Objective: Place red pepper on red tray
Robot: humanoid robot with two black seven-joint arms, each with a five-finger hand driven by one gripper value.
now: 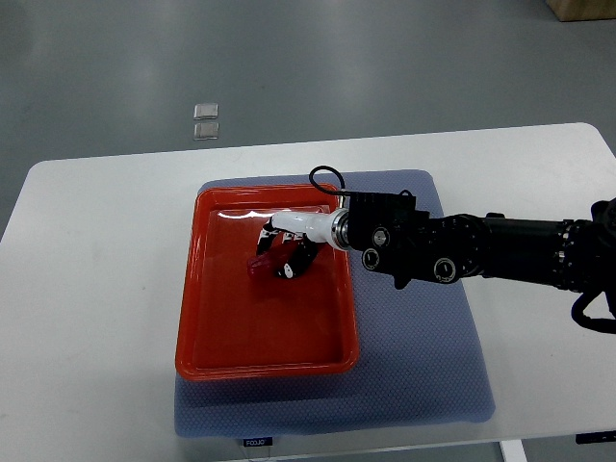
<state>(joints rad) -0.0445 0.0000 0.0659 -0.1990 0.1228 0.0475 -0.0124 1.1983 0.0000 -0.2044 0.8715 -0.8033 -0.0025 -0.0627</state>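
Now, hand: right hand (289,252) reaches over the red tray (207,337).
Fingers: curled around the red pepper (260,265).
Pepper: low over the tray floor; contact unclear.
Surroundings: tray on blue mat (423,366), white desk (96,289).
Risk: releasing early might let the pepper roll against the rim.

1. Pepper (260,266): red, small, mostly hidden; lies inside the tray, upper middle area, under the curled fingers.
2. Tray (265,351): red, glossy, rectangular, raised rim; sits flat, long side running away from the robot.
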